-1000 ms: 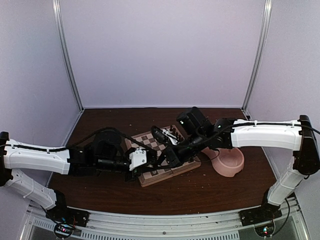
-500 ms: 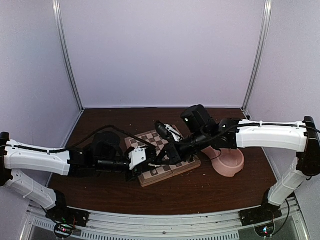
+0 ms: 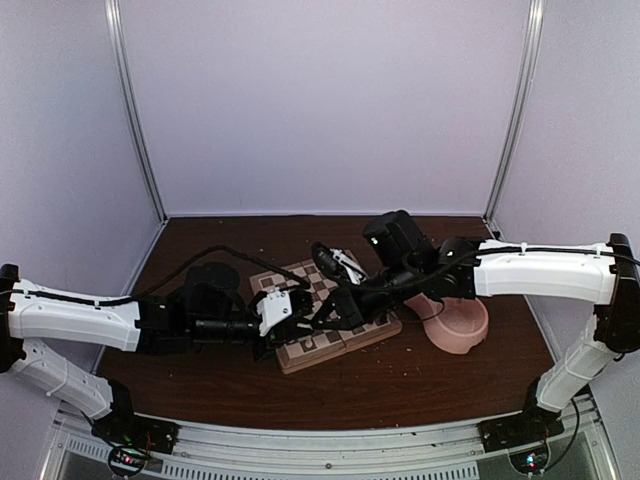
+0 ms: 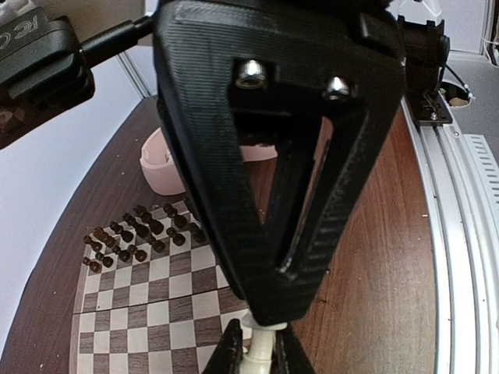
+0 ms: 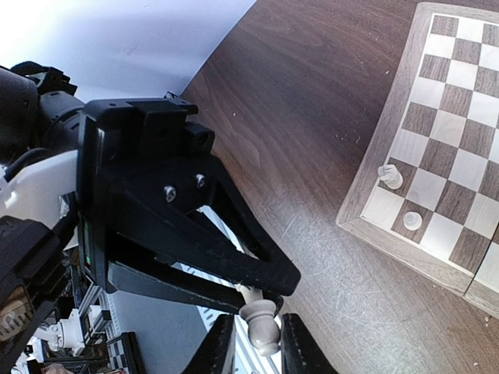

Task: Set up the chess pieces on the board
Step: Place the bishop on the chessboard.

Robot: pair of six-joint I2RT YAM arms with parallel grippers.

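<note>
**One white piece caught between two tools**

From above, the left tool (image 3: 296, 320) and the right tool (image 3: 325, 312) met tip to tip over the left half of the board (image 3: 312, 352), which lay on the dark counter (image 3: 400, 395). What sat between them was too small to make out there. A pink double bowl (image 3: 458, 328) stood just beside the board's right edge, partly behind the right arm. Its contents could not be told.

In the left wrist view, that tool's fingers (image 4: 231, 354) were clamped on a cream white piece (image 4: 260, 351), one on each side. The right tool's black tip hung just above the piece. Beyond it, dark pieces (image 4: 132, 234) stood in two rows (closely packed) along the board's far edge. The pink bowl was near them on the counter, with only its outer wall showing.

In the right wrist view, the right tool's fingers (image 5: 220, 343) flanked the rounded head of the same piece with little room to spare. Whether they pressed on it could not be told. The left tool's tip held the piece's other end. Two more white pieces (image 5: 390, 177) stood on squares close to one corner of the board.
</note>
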